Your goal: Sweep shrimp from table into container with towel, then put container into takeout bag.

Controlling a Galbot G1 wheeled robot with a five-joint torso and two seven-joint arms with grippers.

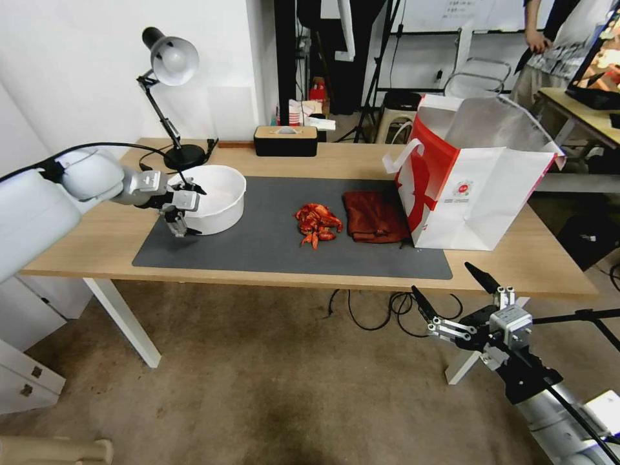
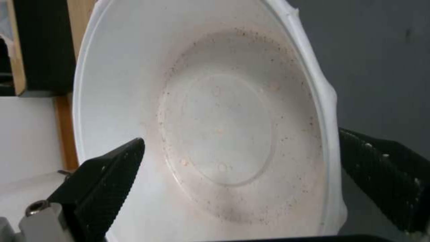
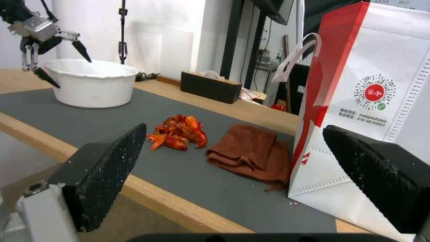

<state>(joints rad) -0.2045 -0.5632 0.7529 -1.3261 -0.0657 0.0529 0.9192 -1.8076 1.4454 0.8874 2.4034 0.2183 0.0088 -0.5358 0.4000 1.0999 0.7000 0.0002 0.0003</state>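
Observation:
The white container (image 1: 216, 194) stands on the dark mat (image 1: 271, 242) at the left of the table (image 1: 97, 239). My left gripper (image 1: 192, 212) is open and straddles the container's near-left rim, one finger (image 2: 103, 188) inside the bowl (image 2: 215, 127) and the other outside. The shrimp (image 1: 316, 225) lie piled mid-mat, with the folded rust-red towel (image 1: 374, 216) just to their right. The takeout bag (image 1: 478, 187) stands open against the towel's right edge. My right gripper (image 1: 441, 278) hangs open, holding nothing, in front of and above the table's front edge, facing the shrimp (image 3: 179, 132), towel (image 3: 251, 154) and bag (image 3: 372, 101).
A desk lamp (image 1: 171, 61) stands behind the container, its base close to the rim. A black tissue box (image 1: 285, 140) sits at the table's back edge. Cables (image 1: 374, 310) lie on the floor under the table. A white drawer unit (image 1: 26, 361) stands at the left.

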